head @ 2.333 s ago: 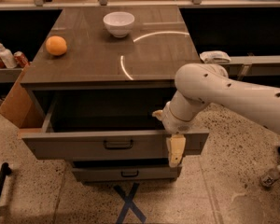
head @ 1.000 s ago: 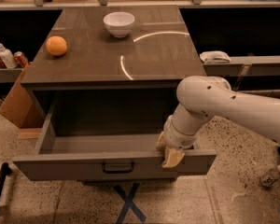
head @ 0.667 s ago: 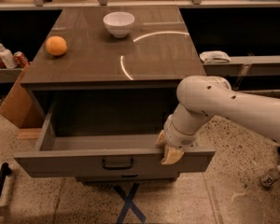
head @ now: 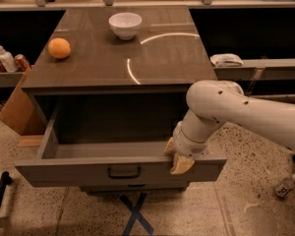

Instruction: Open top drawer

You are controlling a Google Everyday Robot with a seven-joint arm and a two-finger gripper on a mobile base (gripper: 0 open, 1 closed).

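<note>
The top drawer (head: 64, 171) of the grey-brown cabinet stands pulled far out toward the camera, its inside empty. Its small dark handle (head: 124, 171) sits at the centre of the long flat front. My gripper (head: 177, 157) hangs from the white arm at the right end of the drawer front, its tan fingers (head: 181, 164) straddling the front's top edge. A lower drawer front is almost hidden beneath the open drawer.
On the cabinet top (head: 152, 58) lie an orange (head: 59, 48) at the left and a white bowl (head: 125, 25) at the back. A cardboard box (head: 17, 109) stands left of the cabinet. Bottles (head: 5, 58) sit on a left shelf. Blue tape cross (head: 135, 215) marks the floor.
The drawer slid out toward the camera between 2.3 s and 1.0 s ago with my gripper on its front edge; since then drawer and gripper have hardly moved.
</note>
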